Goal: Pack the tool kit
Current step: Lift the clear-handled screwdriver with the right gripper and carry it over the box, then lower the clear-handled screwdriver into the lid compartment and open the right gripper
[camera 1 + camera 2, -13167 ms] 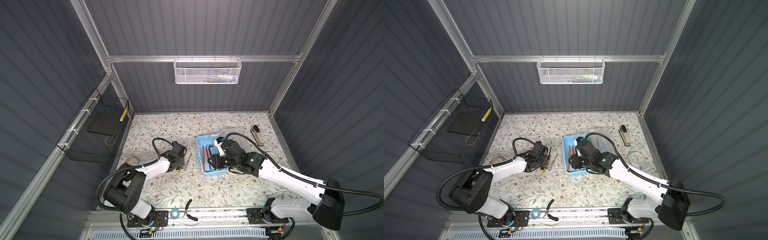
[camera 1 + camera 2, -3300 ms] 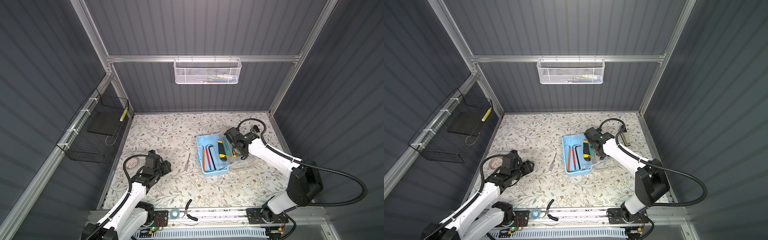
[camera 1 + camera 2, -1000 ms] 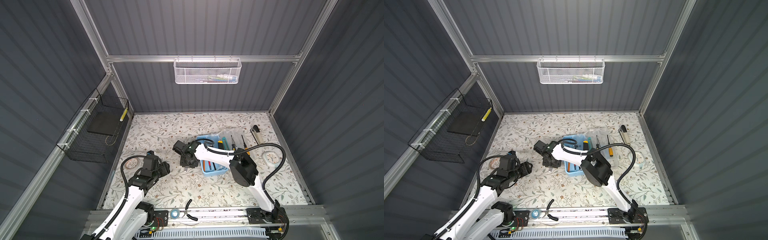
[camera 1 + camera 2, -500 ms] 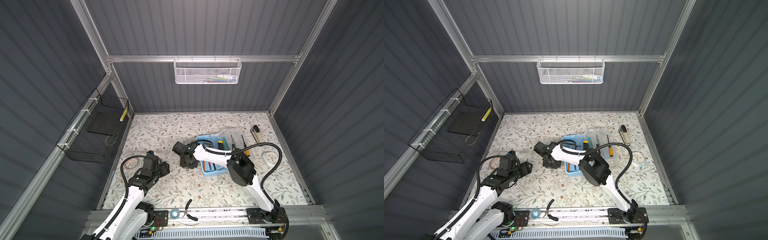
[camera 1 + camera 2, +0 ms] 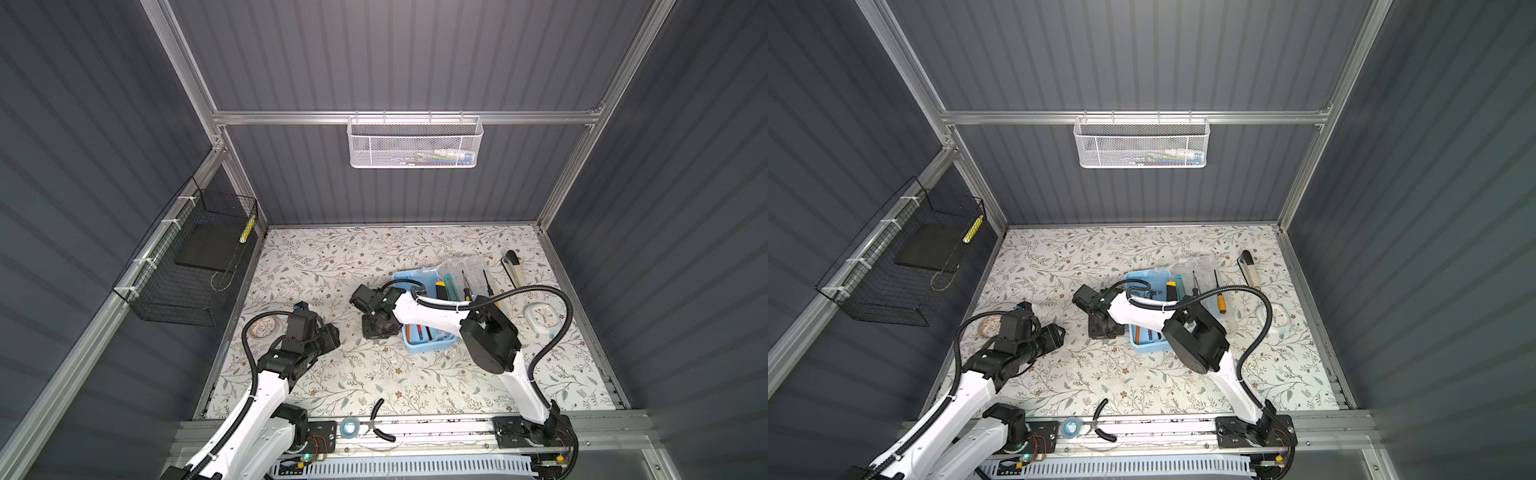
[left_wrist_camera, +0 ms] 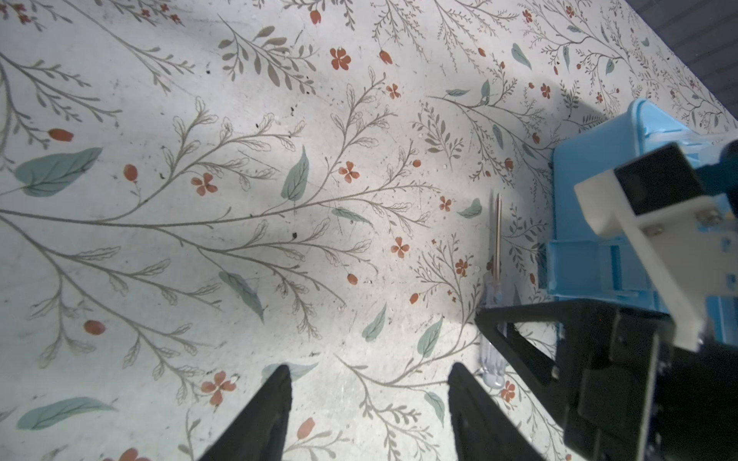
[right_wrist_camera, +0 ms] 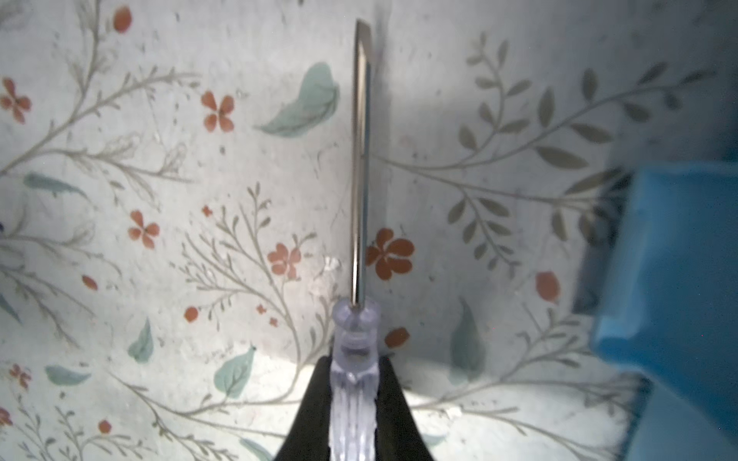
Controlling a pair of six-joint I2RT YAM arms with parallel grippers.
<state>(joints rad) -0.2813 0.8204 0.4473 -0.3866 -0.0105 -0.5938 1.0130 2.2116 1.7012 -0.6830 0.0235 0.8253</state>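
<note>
Right pincer (image 7: 353, 371): clenched on the clear handle of the screwdriver (image 7: 360, 179) | Screwdriver: low on the flowered desk (image 6: 199, 247), just beside the blue box (image 6: 579, 223), outside it | Left pincer (image 6: 367, 375): released, over the desk, near the screwdriver's handle end.

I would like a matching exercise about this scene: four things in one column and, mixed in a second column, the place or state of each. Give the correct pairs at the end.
Column A
1. clear-handled screwdriver
2. blue case
3. black pliers
4. white clock

Column B
a. open, with tools inside
b. flat on the table, far right in both top views
c. gripped by the shut right gripper
d. across the table's front edge

Pairs: 1-c; 2-a; 3-d; 4-b
</note>
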